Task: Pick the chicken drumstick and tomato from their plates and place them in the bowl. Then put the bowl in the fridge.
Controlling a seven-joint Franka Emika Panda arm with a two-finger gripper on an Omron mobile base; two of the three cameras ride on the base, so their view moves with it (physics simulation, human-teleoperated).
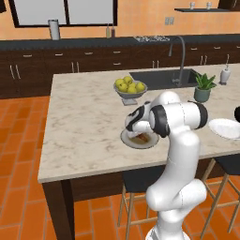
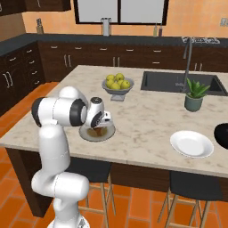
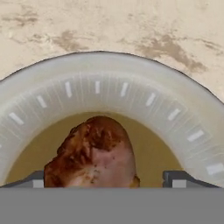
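The brown chicken drumstick [image 3: 94, 153] lies in the brownish centre of the grey-beige rimmed plate [image 3: 109, 87] near the island's front edge. My gripper [image 3: 107, 178] hangs low over it and is open, one dark fingertip on each side of the meat. In the base views the hand covers part of that plate [image 1: 140, 146] [image 2: 109, 133] and the drumstick [image 2: 95, 131] peeks out under the gripper [image 2: 101, 126]. The plain white plate [image 2: 191, 143] [image 1: 225, 127] sits to the right with nothing on it. The black bowl [image 2: 222, 133] is cut by the right edge. The tomato and the fridge are out of view.
A grey footed bowl of yellow-green fruits [image 1: 130, 89] stands behind the plate. A potted plant [image 2: 194, 95], the sink [image 2: 178, 82] and its faucet [image 1: 180, 58] are at the back right. Stools [image 2: 191, 187] stand under the island's front edge.
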